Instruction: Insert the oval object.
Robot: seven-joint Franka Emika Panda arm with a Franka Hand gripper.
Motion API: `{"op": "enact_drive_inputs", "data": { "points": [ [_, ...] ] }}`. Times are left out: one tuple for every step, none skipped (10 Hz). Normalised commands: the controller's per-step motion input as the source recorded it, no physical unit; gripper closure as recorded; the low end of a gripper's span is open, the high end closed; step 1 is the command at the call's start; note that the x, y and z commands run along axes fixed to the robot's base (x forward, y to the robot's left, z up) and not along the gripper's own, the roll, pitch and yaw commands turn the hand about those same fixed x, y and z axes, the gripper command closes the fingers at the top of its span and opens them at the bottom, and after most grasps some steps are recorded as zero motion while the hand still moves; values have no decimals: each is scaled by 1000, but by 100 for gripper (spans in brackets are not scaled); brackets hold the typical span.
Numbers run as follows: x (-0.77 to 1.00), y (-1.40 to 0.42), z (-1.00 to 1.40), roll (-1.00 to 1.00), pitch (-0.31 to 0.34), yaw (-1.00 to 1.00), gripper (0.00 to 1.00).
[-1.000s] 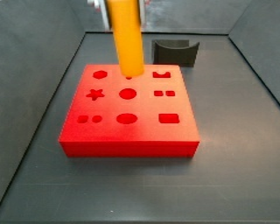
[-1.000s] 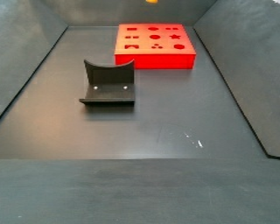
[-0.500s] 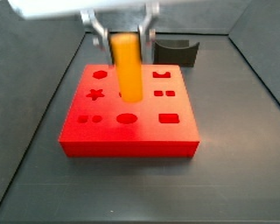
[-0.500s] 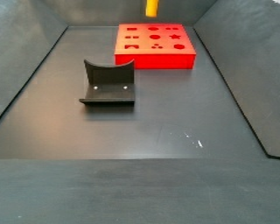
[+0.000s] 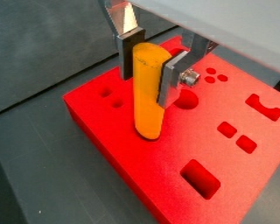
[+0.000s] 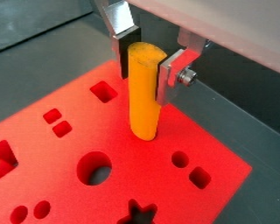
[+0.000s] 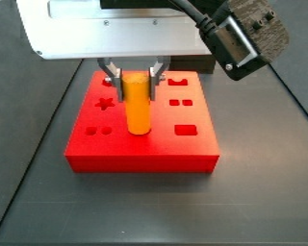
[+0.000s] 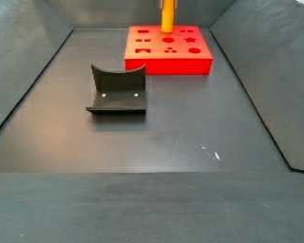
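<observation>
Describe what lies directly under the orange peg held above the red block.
The oval object, clamped upright in the gripper jaws, stands over the red block. Its rounded tip hides the surface beneath, so any hole there, or contact, cannot be seen. Other cutouts show around it.

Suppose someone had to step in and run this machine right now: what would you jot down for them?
Hand: shut on the oval object, gripping its upper part and holding it upright above the red block.
Oval object: its rounded lower end is close over the block's top face, near the oval hole; the views do not show whether it touches.
Fixture: stands on the floor apart from the block, not involved.
Done: the peg is picked up and brought over the block.
Left: line the peg up with the oval hole, lower it in, then open the hand.
</observation>
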Motion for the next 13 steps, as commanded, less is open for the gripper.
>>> {"op": "enact_drive_inputs", "data": {
  "points": [
    [0,-143,-311,-64,-37,-3,100],
    [177,-57,-326,-57,-44,0,100],
    [160,0,-343,-37,-20,-9,100],
    [106,0,-234,-30,0,-14,100],
    [137,0,-303,-50,0,-49,100],
    [31,0,-706,0,0,-129,100],
    [0,14,-997,0,-3,-194,100],
    [3,60,-1000,-14,-29,-246,100],
    [49,54,-971,-56,-50,-254,100],
    [40,63,-980,-54,-46,-243,100],
    [0,60,-694,-53,-64,-169,100],
    [0,0,0,16,0,0,100],
    [0,0,0,0,0,0,100]
  ]
}}
